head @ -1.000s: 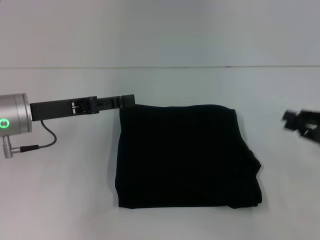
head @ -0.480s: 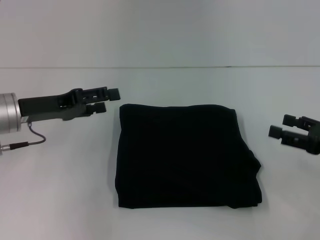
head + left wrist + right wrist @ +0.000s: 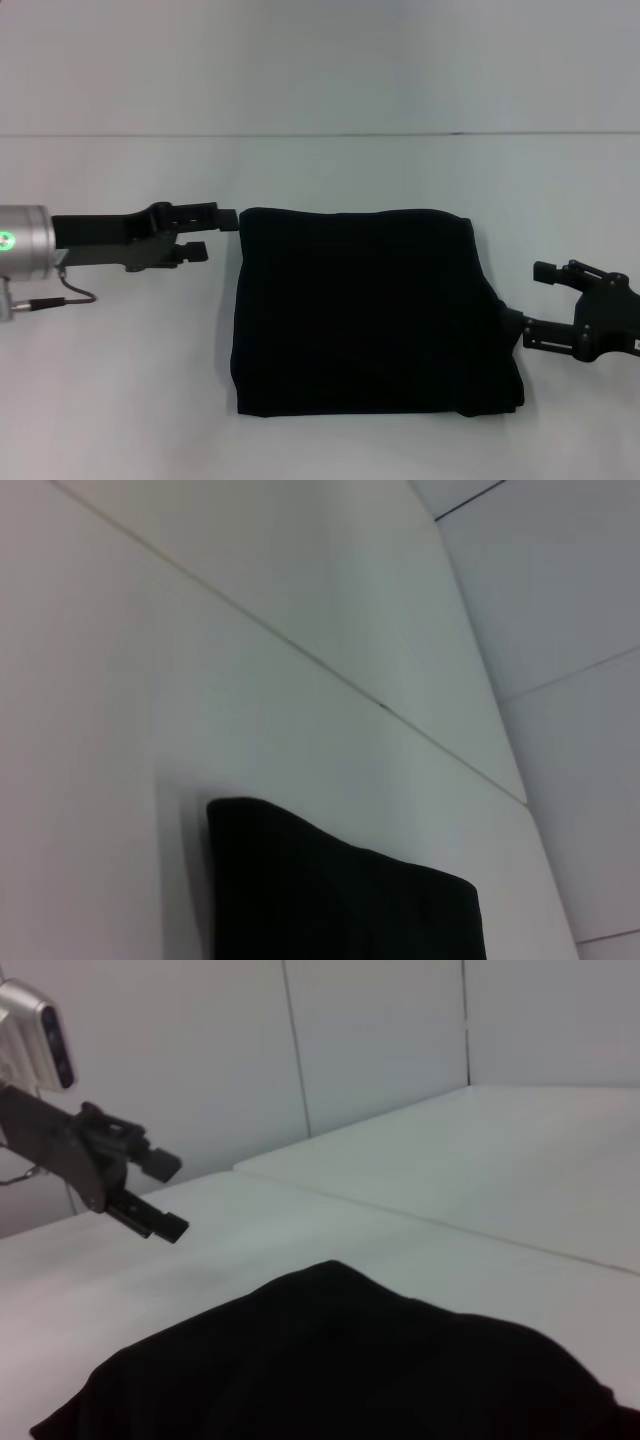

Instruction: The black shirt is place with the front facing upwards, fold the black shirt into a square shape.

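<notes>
table (image 3: 120, 400): plain white surface, carries everything in view
shirt (image 3: 365, 310): black, lies flat at table centre, already folded to a rough square; no lettering or label showing in any view
shirt feel: my read is light, soft, limp, several layers stacked; it will sag and slide apart if lifted by one point, not fragile
shirt weak spot: right edge bulges, with a loose lump at the near right corner; left and far edges look straight
where to grip: my judgement is to pinch all layers at an edge or corner, both sides together, or just press and smooth the right bulge inward
left gripper (image 3: 218, 232): fingers parted, holding nothing, just beside the shirt's far left corner, apart from the cloth; also seen in the right wrist view (image 3: 160, 1198)
right gripper (image 3: 530, 305): fingers spread, nothing held; lower finger at or touching the shirt's right edge near the bulge, upper finger off the cloth
risk: snagging only the top layer would undo the fold
</notes>
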Robot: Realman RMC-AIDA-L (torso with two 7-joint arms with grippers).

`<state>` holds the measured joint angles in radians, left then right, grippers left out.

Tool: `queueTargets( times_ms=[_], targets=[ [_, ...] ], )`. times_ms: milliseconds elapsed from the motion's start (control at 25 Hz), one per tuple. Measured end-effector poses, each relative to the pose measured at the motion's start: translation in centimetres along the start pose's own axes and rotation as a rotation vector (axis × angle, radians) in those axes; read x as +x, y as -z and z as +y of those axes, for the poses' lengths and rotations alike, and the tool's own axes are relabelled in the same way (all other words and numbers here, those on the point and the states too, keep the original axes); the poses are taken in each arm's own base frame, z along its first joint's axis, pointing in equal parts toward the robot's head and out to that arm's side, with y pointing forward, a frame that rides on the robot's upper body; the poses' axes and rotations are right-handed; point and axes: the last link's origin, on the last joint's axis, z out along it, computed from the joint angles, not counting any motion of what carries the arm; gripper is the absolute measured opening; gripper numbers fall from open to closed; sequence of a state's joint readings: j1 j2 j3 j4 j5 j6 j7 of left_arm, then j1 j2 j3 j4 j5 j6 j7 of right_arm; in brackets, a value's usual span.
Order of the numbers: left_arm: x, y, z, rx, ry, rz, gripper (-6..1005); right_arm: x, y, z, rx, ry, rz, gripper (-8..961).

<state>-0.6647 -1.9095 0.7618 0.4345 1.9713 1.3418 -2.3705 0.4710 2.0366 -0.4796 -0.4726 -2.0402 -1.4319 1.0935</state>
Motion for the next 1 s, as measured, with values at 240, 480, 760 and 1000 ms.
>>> queueTargets(
  times_ms=[240,480,760,1000],
  targets=[
    [0.2,-3.1,-0.5,0.102,0.038,0.025,859,0.3,0.0,0.6,-0.025,0.002,0.006,924],
    [0.4,-5.1,-0.9,0.175,0.038,0.087,859,1.0,0.4,1.3,-0.069,0.009,0.034,924],
    [0.3,-6.4,-0.7,0.198,0.023,0.102,859,1.5,0.4,1.9,-0.094,0.039,0.059,924],
    [0.2,-6.8,-0.7,0.214,0.011,0.101,859,1.4,0.5,1.9,-0.102,0.038,0.055,924]
  ],
)
